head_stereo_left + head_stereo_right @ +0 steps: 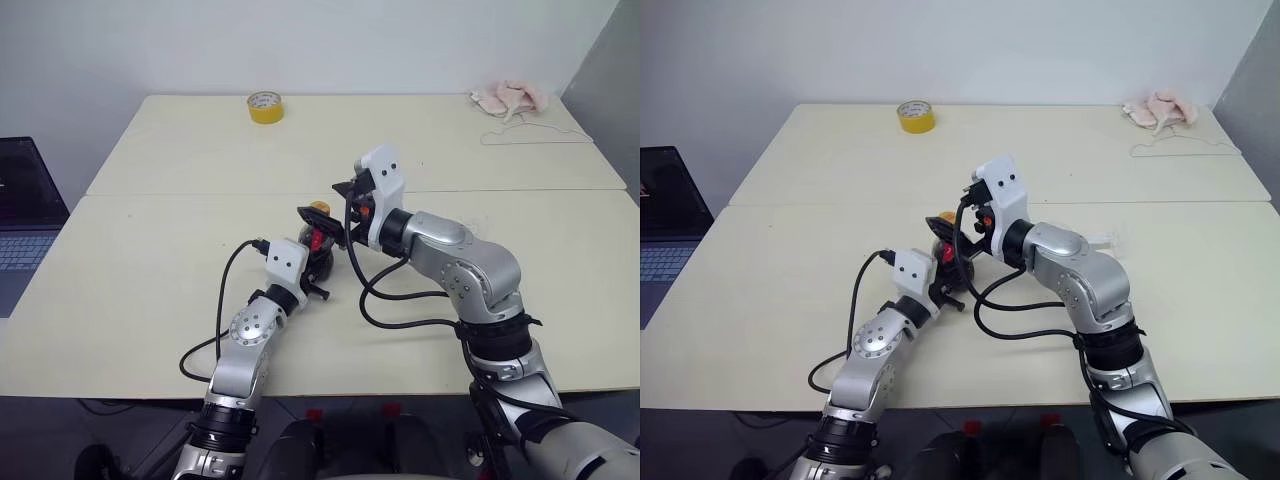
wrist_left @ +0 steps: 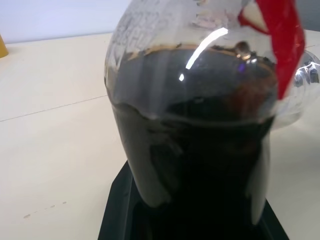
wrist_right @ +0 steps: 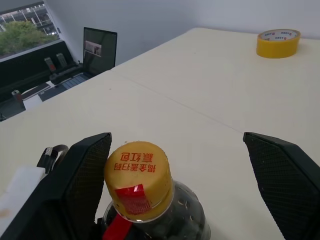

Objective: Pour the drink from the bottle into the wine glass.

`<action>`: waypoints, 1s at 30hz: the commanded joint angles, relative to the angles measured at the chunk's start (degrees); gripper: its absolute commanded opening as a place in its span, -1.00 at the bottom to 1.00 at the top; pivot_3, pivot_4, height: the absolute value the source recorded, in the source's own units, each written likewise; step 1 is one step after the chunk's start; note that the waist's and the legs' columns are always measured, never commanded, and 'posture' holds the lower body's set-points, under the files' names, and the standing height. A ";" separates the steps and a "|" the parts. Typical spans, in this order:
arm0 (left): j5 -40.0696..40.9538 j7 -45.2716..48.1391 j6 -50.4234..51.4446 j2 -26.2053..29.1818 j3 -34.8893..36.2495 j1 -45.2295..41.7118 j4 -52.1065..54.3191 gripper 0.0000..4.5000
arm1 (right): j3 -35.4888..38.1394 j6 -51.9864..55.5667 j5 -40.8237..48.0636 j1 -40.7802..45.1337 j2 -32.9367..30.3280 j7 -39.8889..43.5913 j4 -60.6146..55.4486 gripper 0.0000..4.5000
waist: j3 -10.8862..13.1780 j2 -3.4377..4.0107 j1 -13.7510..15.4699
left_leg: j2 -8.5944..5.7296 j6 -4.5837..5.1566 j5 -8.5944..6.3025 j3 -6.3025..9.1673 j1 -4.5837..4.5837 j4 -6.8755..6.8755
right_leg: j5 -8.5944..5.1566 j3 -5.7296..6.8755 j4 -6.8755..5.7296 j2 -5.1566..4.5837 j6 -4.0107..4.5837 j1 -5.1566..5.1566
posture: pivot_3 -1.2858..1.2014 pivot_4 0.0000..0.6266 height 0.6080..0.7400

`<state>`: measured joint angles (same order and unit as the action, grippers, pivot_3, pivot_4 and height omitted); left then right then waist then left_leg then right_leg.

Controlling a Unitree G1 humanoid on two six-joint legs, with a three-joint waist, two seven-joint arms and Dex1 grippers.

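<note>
Left end effector (image 1: pixel 318 272) clamps the small clear ribbed plastic bottle (image 2: pixel 195 130) of dark cola-like drink (image 2: pixel 200 165) upright on the cream worktop (image 1: pixel 150 280), likely to steady it. Right end effector (image 3: pixel 177 165) spread wide around its orange-yellow screw cap (image 3: pixel 138 179), probably to unscrew. Yellow tape roll (image 1: pixel 265 106) far back.

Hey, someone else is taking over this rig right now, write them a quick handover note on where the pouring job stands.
Left gripper: shut on the bottle, upright on the table.
Right gripper: open, fingers on either side of the cap, not gripping it.
Drink: all in the bottle.
Wine glass: on the table behind the right arm.
Done: bottle held.
Left: remove the cap, pour into the glass.
</note>
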<state>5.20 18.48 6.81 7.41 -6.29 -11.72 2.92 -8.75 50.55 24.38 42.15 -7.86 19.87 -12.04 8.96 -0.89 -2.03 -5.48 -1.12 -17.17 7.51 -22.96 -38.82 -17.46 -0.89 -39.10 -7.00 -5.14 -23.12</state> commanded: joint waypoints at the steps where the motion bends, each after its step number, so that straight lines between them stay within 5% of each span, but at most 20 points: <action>1: -0.11 -0.23 -1.65 0.00 0.44 -0.40 1.31 -0.66 | 0.65 -0.44 -0.32 0.89 -0.05 0.07 -1.07 1.00 | 0.00 0.00 0.00 | 0.00 0.00 0.00 0.00 0.00 0.00 | 0.00 0.00 0.00 0.00 0.00 0.00 | 0.03 -0.52 1.00; 27: -0.02 0.10 -1.48 0.35 0.43 -0.42 1.36 -0.67 | 3.05 0.65 0.96 -3.54 -4.55 1.14 -5.09 1.00 | 0.00 0.00 0.02 | -0.01 0.00 0.00 0.00 0.00 0.00 | 0.00 0.00 0.00 0.00 0.00 0.02 | 0.03 -0.52 1.00; 30: -0.06 0.09 -1.44 0.36 0.39 -0.34 1.43 -0.67 | 2.99 0.50 1.20 -3.69 -4.78 1.25 -5.30 0.73 | 0.00 0.00 0.03 | 0.00 0.00 0.00 0.00 0.00 0.00 | 0.00 0.00 0.00 0.00 0.00 0.02 | 0.03 -0.52 1.00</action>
<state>5.03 18.52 6.88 7.54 -6.53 -11.87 2.85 -8.14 51.60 26.19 38.80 -11.48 22.09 -16.18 8.95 -0.89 -2.00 -5.48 -1.12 -17.17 7.51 -22.96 -38.82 -17.46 -0.89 -39.09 -7.00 -5.14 -23.09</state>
